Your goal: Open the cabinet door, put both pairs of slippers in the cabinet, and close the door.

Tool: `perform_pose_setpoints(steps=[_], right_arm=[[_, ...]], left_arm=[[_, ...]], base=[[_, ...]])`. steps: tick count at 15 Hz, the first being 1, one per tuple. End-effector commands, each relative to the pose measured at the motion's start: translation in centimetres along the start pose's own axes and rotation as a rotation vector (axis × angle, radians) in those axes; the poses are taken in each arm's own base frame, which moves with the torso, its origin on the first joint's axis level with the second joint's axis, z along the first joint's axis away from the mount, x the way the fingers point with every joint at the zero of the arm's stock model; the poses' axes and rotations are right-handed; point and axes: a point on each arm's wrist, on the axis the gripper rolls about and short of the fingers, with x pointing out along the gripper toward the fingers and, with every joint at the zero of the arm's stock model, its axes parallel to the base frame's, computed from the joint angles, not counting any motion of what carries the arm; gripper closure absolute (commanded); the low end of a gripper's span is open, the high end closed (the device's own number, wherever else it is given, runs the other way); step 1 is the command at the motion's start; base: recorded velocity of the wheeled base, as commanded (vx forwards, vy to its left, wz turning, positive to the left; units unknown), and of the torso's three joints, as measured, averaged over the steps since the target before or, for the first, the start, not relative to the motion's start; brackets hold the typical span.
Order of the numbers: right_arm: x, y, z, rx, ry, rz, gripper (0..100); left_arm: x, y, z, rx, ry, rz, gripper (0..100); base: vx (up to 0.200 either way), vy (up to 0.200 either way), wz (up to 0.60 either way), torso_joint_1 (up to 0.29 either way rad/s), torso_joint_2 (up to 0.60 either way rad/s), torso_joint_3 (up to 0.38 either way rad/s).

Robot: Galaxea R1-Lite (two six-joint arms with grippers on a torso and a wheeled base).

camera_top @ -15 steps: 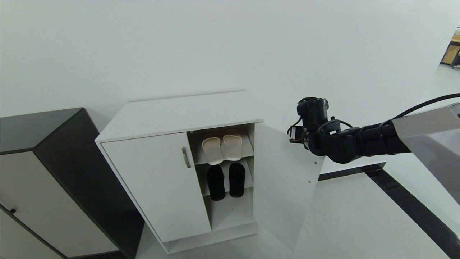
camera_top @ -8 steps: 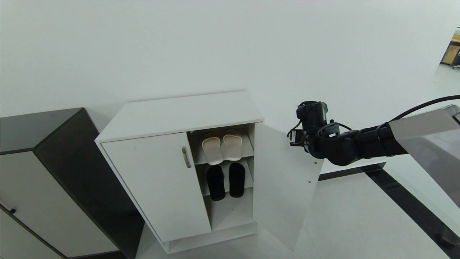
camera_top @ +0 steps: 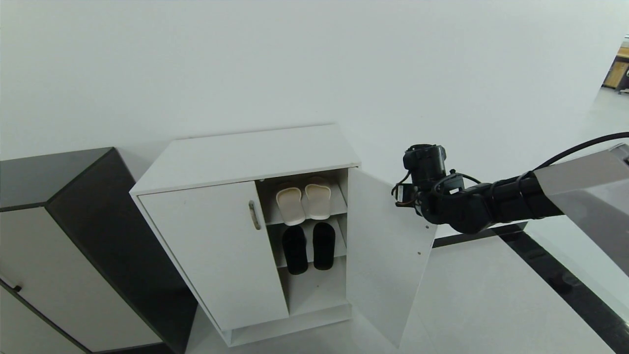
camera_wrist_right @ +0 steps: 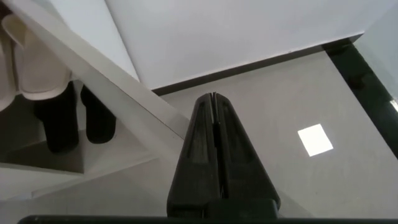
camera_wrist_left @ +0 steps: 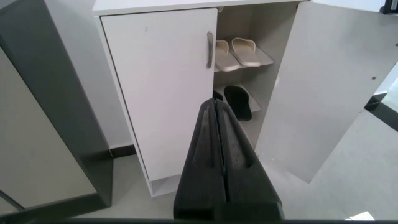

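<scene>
The white cabinet [camera_top: 245, 157] has its left door [camera_top: 216, 250] closed and its right door [camera_top: 388, 255] swung open. A white pair of slippers [camera_top: 303, 201] lies on the upper shelf, with a black pair of slippers [camera_top: 308, 248] on the shelf below. My right arm [camera_top: 462, 201] is behind the open door's top outer corner. Its right gripper [camera_wrist_right: 213, 98] is shut and empty, just past the door's edge [camera_wrist_right: 93, 74]. The left gripper [camera_wrist_left: 216, 102] is shut and empty in front of the closed door [camera_wrist_left: 161, 87], below its handle [camera_wrist_left: 209, 50].
A black-and-white cabinet [camera_top: 73, 221] stands close on the left of the white one. A black stripe [camera_top: 540, 265] runs across the pale floor on the right. There is open floor in front of the open door [camera_wrist_left: 329, 81].
My right arm has shifted slightly left and down behind the open door. The door's outer edge has swung a little toward the cabinet.
</scene>
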Motion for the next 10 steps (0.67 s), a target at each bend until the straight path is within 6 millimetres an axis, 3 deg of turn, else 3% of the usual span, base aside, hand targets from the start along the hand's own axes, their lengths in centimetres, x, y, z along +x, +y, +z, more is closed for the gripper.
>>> perform_pose_setpoints(steps=[1, 2, 4, 7, 10], right_arm=[[-2.7, 0.9, 0.3, -0.004, -0.006, 0.047, 100], [-3.2, 1.1, 0.3, -0.006, -0.006, 0.055, 100], [-7.0, 2.4, 0.2, -0.005, -0.006, 0.132, 100], [-10.4, 3.5, 0.3, -0.019, -0.018, 0.208, 100], [-10.1, 3.6, -0.3, -0.031, -0.003, 0.201, 100]], left_arm=[[0.0, 0.0, 0.0, 0.0, 0.0, -0.001, 100], [0.0, 0.0, 0.0, 0.0, 0.0, -0.001, 100], [0.0, 0.0, 0.0, 0.0, 0.0, 0.001, 100], [0.0, 0.0, 0.0, 0.0, 0.0, -0.001, 100], [0.0, 0.0, 0.0, 0.0, 0.0, 0.001, 100]], base=[[0.0, 0.0, 0.0, 0.0, 0.0, 0.0], [0.0, 0.0, 0.0, 0.0, 0.0, 0.0], [0.0, 0.0, 0.0, 0.0, 0.0, 0.0], [0.0, 0.0, 0.0, 0.0, 0.0, 0.0], [0.0, 0.0, 0.0, 0.0, 0.0, 0.0]])
